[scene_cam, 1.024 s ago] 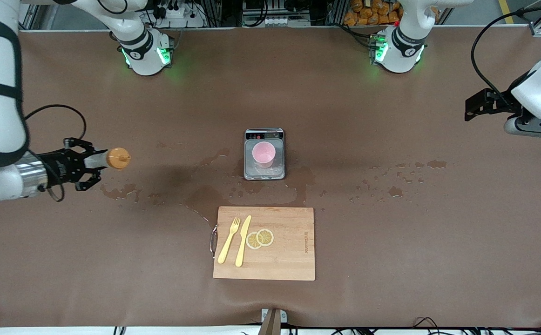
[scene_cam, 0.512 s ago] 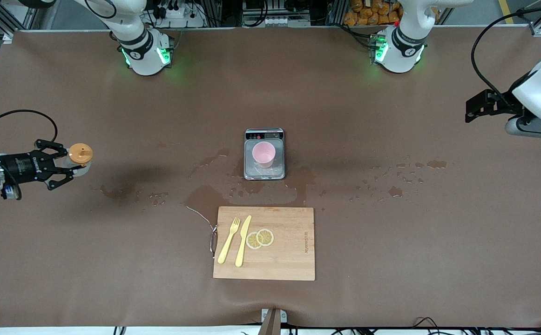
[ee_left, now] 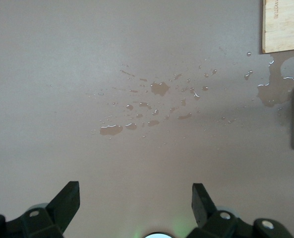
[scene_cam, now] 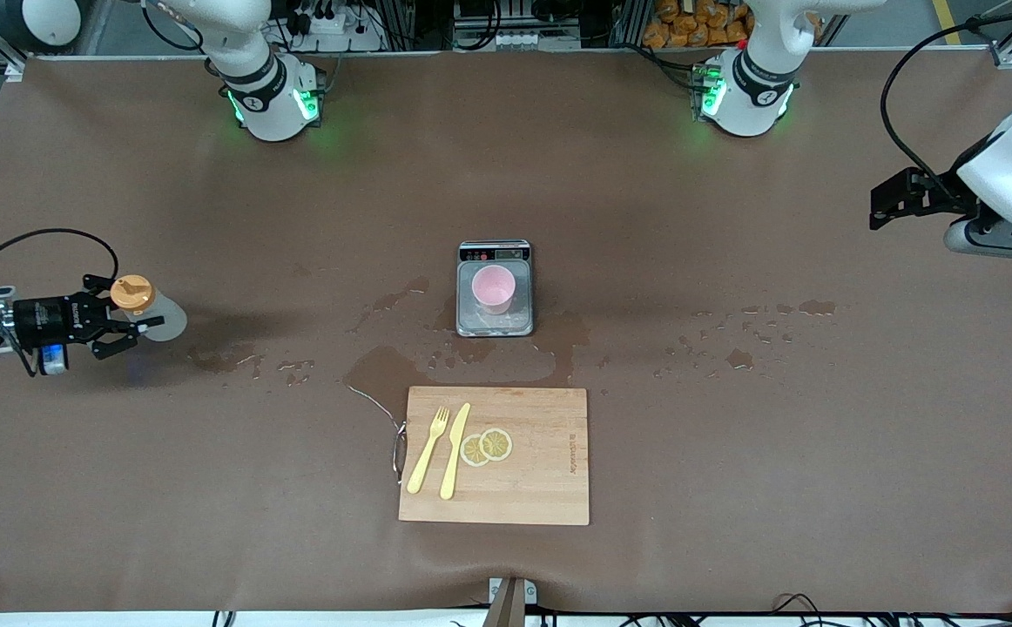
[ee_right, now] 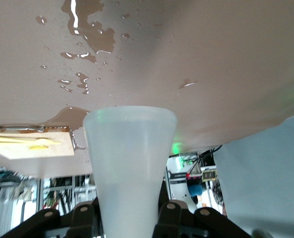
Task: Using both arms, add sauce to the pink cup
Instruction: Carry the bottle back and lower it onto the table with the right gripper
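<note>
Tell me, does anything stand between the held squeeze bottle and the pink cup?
Nothing visible does. The right gripper holds the translucent squeeze bottle with orange cap at its end of the table; only wet brown tabletop lies between it and the pale-pink round cup.

Matt brown table cover (scene_cam: 732,453), glossy wet patches (ee_left: 159,89). Pale raw-wood board (scene_cam: 541,470); matt yellow plastic fork (scene_cam: 429,448) and knife (scene_cam: 455,450). Brushed-steel scale (scene_cam: 495,324), smooth matt pink cup (scene_cam: 494,289). Frosted translucent plastic sauce (ee_right: 129,163), orange plastic cap (scene_cam: 132,293), clamped in right gripper (scene_cam: 127,324).
</note>
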Motion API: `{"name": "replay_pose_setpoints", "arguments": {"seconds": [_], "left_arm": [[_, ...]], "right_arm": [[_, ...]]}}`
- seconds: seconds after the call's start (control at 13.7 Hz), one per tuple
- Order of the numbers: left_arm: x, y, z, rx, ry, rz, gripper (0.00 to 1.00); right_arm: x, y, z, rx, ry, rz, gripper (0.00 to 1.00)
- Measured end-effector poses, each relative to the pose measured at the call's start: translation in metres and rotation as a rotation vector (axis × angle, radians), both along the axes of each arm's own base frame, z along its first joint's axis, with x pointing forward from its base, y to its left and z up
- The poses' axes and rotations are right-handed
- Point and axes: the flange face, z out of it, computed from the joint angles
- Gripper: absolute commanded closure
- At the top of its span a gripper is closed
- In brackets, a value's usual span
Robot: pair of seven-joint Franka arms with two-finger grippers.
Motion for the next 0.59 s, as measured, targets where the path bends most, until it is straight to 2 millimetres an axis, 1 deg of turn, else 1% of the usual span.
{"name": "replay_pose_setpoints", "arguments": {"seconds": [0.15,0.29,0.44,0.59], "left_arm": [[0.000,0.000,0.000,0.000,0.000,0.000,0.00],[0.000,0.000,0.000,0.000,0.000,0.000,0.00],[0.000,0.000,0.000,0.000,0.000,0.000,0.00],[0.000,0.000,0.000,0.000,0.000,0.000,0.00]], "right_arm": [[-0.006,-0.007,-0.036,0.084,-0.021,-0.039,1.00],[-0.010,-0.009,-0.068,0.150,-0.034,-0.072,1.00],[-0.012,-0.007,-0.091,0.179,-0.027,-0.100,1.00],[-0.015,-0.008,-0.106,0.177,-0.017,-0.118,1.00]]}}
